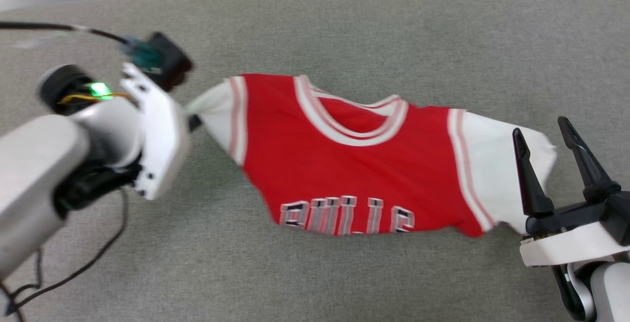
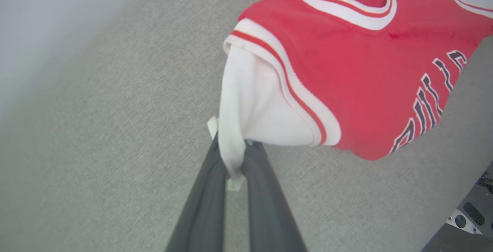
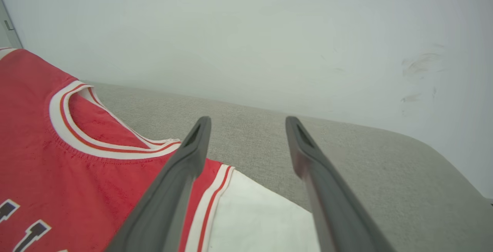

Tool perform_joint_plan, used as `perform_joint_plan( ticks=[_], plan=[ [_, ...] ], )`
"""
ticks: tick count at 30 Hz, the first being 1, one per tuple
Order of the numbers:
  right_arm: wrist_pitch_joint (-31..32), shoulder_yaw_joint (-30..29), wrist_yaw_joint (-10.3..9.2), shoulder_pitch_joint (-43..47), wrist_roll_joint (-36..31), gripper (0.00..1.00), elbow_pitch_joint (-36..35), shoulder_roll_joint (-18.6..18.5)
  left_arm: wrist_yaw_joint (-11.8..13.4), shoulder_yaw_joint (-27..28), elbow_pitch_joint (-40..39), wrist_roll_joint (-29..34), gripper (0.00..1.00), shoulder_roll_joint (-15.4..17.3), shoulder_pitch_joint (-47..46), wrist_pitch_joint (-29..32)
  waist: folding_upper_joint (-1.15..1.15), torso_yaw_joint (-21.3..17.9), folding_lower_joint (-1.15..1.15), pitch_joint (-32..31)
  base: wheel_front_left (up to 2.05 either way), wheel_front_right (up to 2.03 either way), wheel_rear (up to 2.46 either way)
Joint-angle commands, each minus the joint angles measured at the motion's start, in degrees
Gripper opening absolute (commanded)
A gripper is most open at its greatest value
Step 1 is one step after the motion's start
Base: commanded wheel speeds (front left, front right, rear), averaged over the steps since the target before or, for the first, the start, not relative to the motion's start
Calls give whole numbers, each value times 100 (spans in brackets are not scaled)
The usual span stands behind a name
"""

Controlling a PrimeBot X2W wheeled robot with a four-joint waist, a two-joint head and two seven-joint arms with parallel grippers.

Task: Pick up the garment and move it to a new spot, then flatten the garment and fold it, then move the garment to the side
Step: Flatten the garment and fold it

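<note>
Left wrist view: my left gripper [image 2: 232,155] pinches the white sleeve tip of the garment [image 2: 366,71], spread across the middle of the grey cushion [image 1: 344,26], collar toward the far edge. Right gripper [image 1: 539,127] stands wide over the other sleeve. Light, floppy cloth, I reckon; I'd grab that sleeve's hem.

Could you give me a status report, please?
Left end effector shut on garment sleeve. Right end effector open at other sleeve. Black cable by left arm.
</note>
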Motion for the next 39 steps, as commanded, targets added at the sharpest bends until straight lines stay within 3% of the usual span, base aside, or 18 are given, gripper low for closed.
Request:
perform_joint_plan(
  ticks=[1,5,9,21,22,23,24,27,31,39],
  plan=[
    [-15,13,-2,33,-2,100,-14,-46,103,79,11,-88,0,154,109,-3,0,45,0,9,0,0,0],
    [-15,57,-2,-79,9,100,-36,-94,338,250,284,-335,0,525,285,-102,0,23,0,132,0,0,0],
    [-15,80,-2,-161,-7,100,-23,-121,390,273,693,-483,0,581,467,-209,0,-50,0,255,0,0,0],
    [-15,93,-2,-323,-56,100,103,-112,225,262,2646,-956,0,-157,966,-627,0,-366,0,534,0,0,0],
    [-15,76,-2,-309,-62,100,111,-109,187,273,2755,-947,5,-220,974,-716,0,-365,0,504,0,0,0],
    [-15,51,-2,-288,-69,100,118,-106,158,284,2835,-906,47,-274,963,-840,0,-355,0,463,0,0,0],
    [-15,37,-2,-268,-76,100,121,-103,136,308,2903,-870,100,-309,943,-968,0,-340,0,417,0,0,0],
    [-15,5,-2,-249,-76,100,82,-96,95,341,2962,-588,100,-317,861,-1520,0,-283,0,254,0,0,0],
    [-15,-30,-2,-318,-81,100,9,-183,255,516,2758,-329,100,-312,998,-2524,0,-177,0,9,0,0,0],
    [-15,-80,-2,-665,-65,100,-133,-476,1100,854,1748,-28,100,-125,1613,-4139,0,121,0,-339,0,0,0]
  ],
)
